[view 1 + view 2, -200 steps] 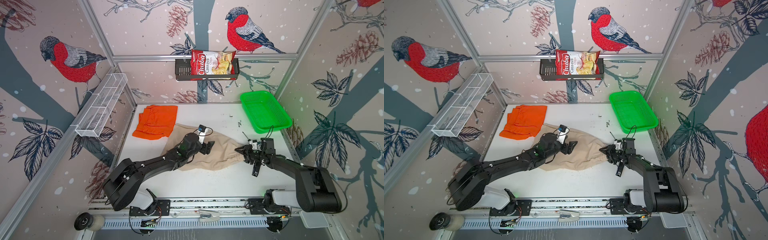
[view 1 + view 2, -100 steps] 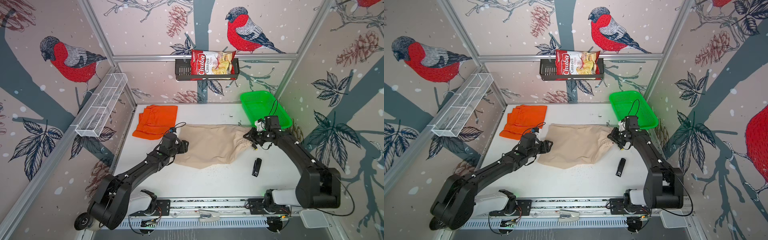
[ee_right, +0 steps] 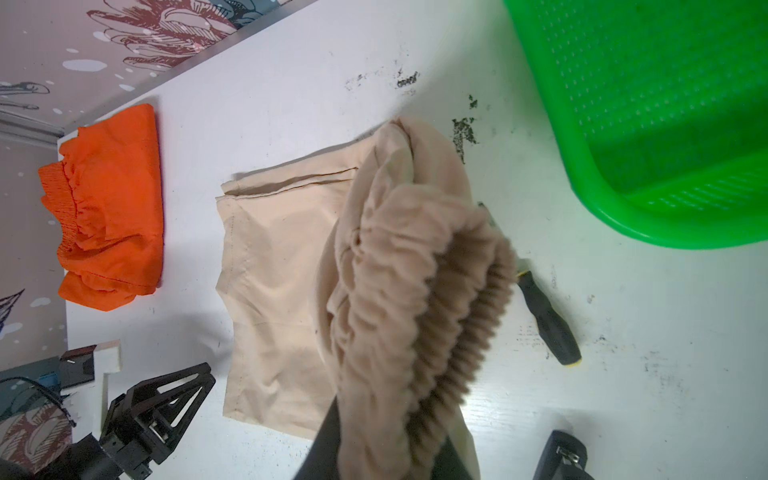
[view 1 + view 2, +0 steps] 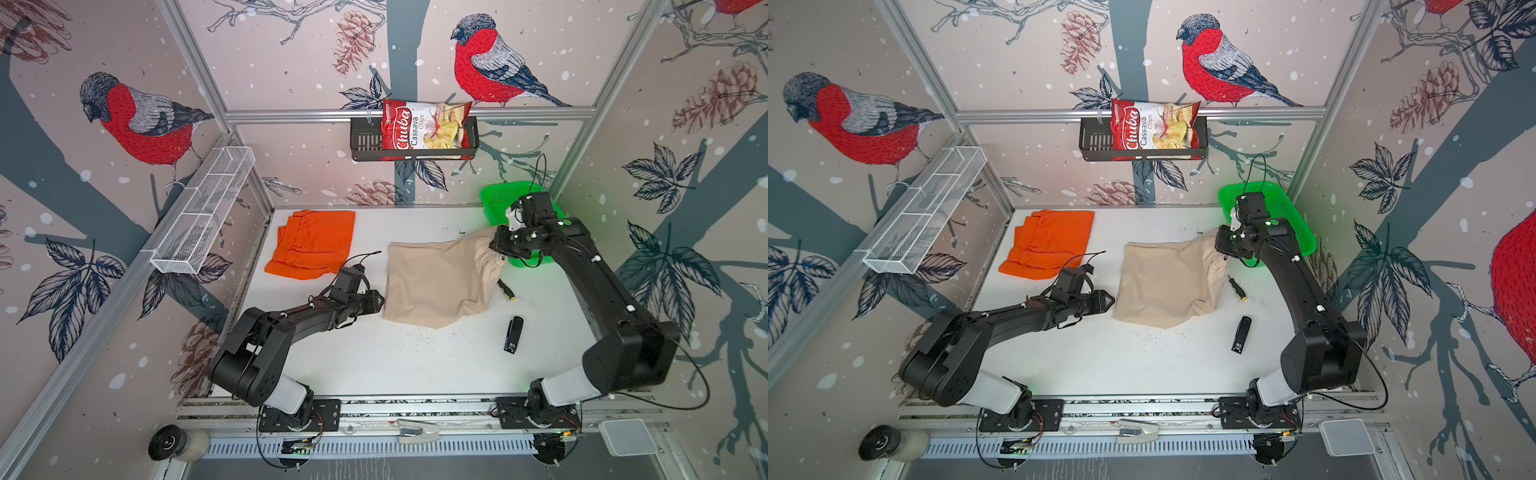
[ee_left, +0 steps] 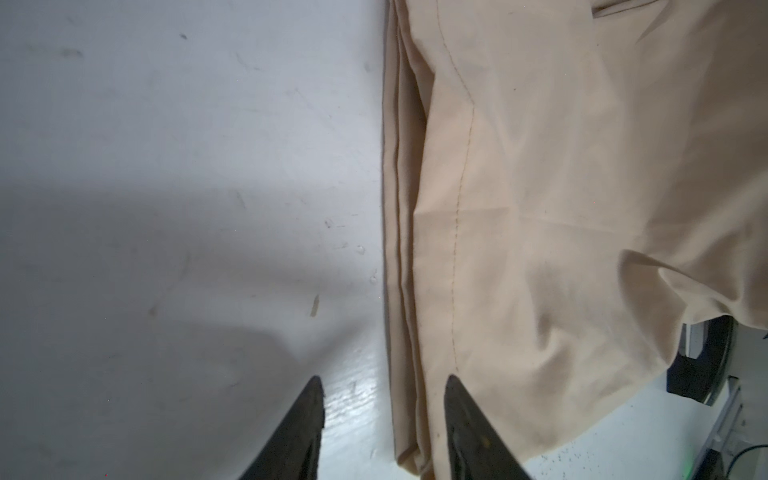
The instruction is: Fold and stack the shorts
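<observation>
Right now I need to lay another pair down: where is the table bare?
Bare: the near strip of table before the beige shorts; the far strip between orange shorts and basket. Crowded: right of the beige, by screwdriver and stapler.

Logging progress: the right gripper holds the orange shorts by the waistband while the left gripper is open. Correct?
No: the right gripper holds the beige shorts by the waistband, as the right wrist view shows; the orange shorts lie apart, ungripped. The left gripper is open.
</observation>
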### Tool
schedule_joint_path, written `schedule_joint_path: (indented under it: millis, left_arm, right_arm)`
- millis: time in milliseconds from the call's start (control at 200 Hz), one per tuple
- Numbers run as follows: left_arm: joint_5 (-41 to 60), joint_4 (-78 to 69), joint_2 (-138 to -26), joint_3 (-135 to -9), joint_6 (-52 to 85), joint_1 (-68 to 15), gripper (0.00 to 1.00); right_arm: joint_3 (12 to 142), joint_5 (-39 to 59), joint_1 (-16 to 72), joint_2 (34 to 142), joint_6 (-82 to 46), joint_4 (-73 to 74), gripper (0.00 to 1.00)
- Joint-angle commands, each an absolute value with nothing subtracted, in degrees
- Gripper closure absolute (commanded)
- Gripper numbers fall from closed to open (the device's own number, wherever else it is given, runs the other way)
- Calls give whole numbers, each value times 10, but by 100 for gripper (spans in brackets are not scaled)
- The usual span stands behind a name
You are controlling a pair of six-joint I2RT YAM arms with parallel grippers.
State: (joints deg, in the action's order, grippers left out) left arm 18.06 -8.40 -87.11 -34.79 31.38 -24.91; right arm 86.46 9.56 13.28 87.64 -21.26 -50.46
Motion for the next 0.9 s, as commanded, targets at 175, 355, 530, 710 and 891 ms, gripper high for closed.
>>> schedule_joint_path:
  millis: [175,355,530,710,891]
  left_arm:
    - [231,-162,-917,-341,338,-251,71]
    - [241,-183,-941,-340,345,-256,85]
    - [242,-192,-954,-342,350,-260,86]
    - [243,-194,-962,-348,353,-262,87]
    - [239,-186,-956,-350,354,-263,86]
  right_arm:
    - [927,7,236,942,-258,-503,76]
    - [957,7,294,980,-277,-484,76]
    - [982,6,335,1018,-290,-482,76]
    - [997,18,374,1056,-302,-465,74]
    - [995,14,397,1113,-315,-440,67]
